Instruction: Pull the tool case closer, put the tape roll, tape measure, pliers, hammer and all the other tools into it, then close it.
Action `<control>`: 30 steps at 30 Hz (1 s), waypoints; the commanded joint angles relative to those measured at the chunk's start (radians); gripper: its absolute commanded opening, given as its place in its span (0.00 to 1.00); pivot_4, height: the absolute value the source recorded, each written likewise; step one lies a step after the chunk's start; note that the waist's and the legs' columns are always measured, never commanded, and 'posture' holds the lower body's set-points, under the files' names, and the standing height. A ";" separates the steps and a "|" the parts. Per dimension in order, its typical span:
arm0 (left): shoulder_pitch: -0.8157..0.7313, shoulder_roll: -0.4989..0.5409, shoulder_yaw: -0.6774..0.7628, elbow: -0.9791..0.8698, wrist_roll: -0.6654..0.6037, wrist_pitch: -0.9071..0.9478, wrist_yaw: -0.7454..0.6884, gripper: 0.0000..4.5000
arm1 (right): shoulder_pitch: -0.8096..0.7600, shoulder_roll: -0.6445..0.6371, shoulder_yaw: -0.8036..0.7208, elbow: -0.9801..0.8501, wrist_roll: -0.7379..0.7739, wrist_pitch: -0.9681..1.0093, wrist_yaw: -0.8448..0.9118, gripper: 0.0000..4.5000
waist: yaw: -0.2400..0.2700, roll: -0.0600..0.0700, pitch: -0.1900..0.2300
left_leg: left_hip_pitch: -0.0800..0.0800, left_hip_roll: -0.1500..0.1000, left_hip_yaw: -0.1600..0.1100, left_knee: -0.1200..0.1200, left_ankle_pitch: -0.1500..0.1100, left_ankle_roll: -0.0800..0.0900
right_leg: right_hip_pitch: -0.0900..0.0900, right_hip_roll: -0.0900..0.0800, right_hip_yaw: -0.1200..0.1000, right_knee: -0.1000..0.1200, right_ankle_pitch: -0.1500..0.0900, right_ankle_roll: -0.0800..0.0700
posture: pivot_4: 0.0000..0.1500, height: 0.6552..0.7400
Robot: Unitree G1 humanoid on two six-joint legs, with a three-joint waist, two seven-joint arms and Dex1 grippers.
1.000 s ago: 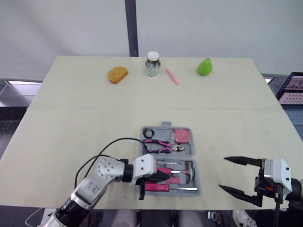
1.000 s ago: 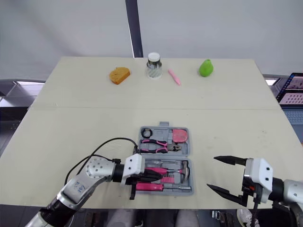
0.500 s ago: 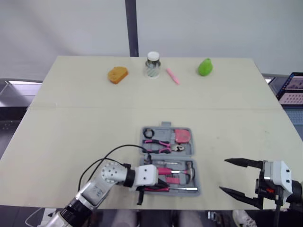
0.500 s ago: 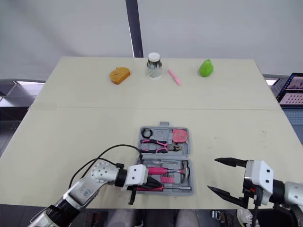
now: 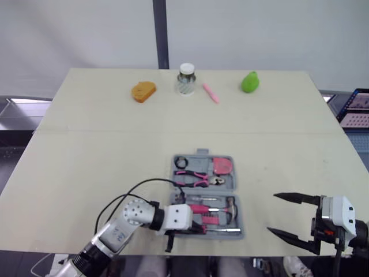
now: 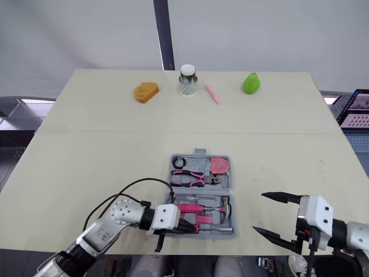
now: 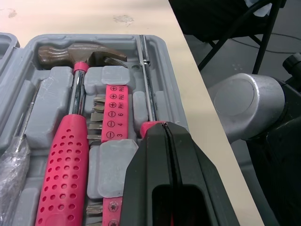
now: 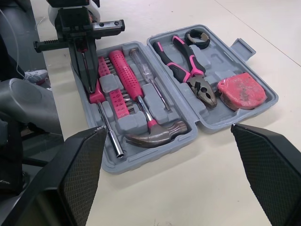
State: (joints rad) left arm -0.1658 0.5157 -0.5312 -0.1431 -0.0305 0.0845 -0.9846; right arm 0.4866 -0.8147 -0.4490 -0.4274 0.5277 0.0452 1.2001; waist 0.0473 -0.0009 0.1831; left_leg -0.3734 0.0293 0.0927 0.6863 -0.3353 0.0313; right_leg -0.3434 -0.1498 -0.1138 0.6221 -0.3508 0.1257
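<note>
My left fingers point(image 7: 164, 129) are pressed flat together with only a thin seam between them. They sit over the pink handle of the driver point(image 8: 106, 122) in the near half of the tool case point(image 8: 141, 160). My right fingers point(image 6: 259, 213) are spread wide apart, hovering to the right of the case near the front edge of the tabletop point(image 5: 86, 150).

The case is grey moulded plastic and lies open in two halves. The near half holds one hammer point(image 7: 70, 136) with a perforated pink grip and steel shank, beside a pink bit strip point(image 7: 113, 113). The far half holds one pair of pliers point(image 8: 186, 70), one black tape roll point(image 8: 197, 37) and one reddish tape measure point(image 8: 241, 92).

Four things line the far edge: an orange bread slice point(image 5: 143, 91), a white-lidded glass jar point(image 5: 185, 79), a pink marker point(image 5: 210, 93) and a green pear point(image 5: 249, 82).
</note>
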 commanded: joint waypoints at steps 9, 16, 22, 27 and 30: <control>-0.004 0.025 -0.068 0.076 0.089 0.053 -0.018 0.01 | 0.001 0.003 -0.035 -0.034 0.006 0.001 -0.025 1.00 | 0.001 0.003 -0.002 | 0.002 0.000 0.000 0.000 -0.001 0.000 | 0.002 0.000 0.000 -0.001 0.000 0.000 | 1.00 0.47; -0.014 0.022 -0.088 0.098 0.098 0.078 -0.020 0.01 | 0.002 0.003 -0.034 -0.042 0.009 0.008 -0.042 1.00 | 0.002 0.005 -0.004 | 0.003 0.000 0.000 0.000 -0.001 0.000 | 0.003 -0.001 0.001 -0.001 0.000 0.000 | 1.00 0.47; -0.016 0.009 -0.091 0.115 0.091 0.082 -0.021 0.01 | 0.018 0.003 -0.047 -0.053 0.012 0.014 -0.046 1.00 | 0.003 0.007 -0.006 | 0.003 0.000 0.000 -0.001 -0.002 0.000 | 0.003 -0.001 0.001 -0.002 0.000 0.000 | 1.00 0.47; -0.003 0.001 -0.048 0.078 0.030 0.102 -0.031 0.01 | 0.016 0.001 -0.046 -0.044 0.011 0.018 -0.037 1.00 | 0.002 0.008 -0.006 | 0.003 0.000 0.000 -0.001 -0.002 0.001 | 0.003 -0.001 0.001 -0.002 0.000 0.000 | 1.00 0.47; 0.009 0.009 0.003 0.045 -0.028 0.102 -0.043 0.01 | 0.000 -0.001 -0.028 -0.033 0.005 0.013 -0.028 1.00 | 0.000 0.008 -0.006 | 0.003 0.001 0.000 -0.001 -0.002 0.000 | 0.003 -0.002 0.001 -0.002 0.000 0.000 | 1.00 0.47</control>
State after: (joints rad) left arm -0.1876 0.5018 -0.5332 -0.1186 -0.0539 0.1536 -1.0097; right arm 0.4885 -0.8148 -0.4752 -0.4490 0.5285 0.0670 1.1642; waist 0.0469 0.0070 0.1767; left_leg -0.3705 0.0309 0.0930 0.6854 -0.3376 0.0312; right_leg -0.3408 -0.1513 -0.1125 0.6198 -0.3509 0.1255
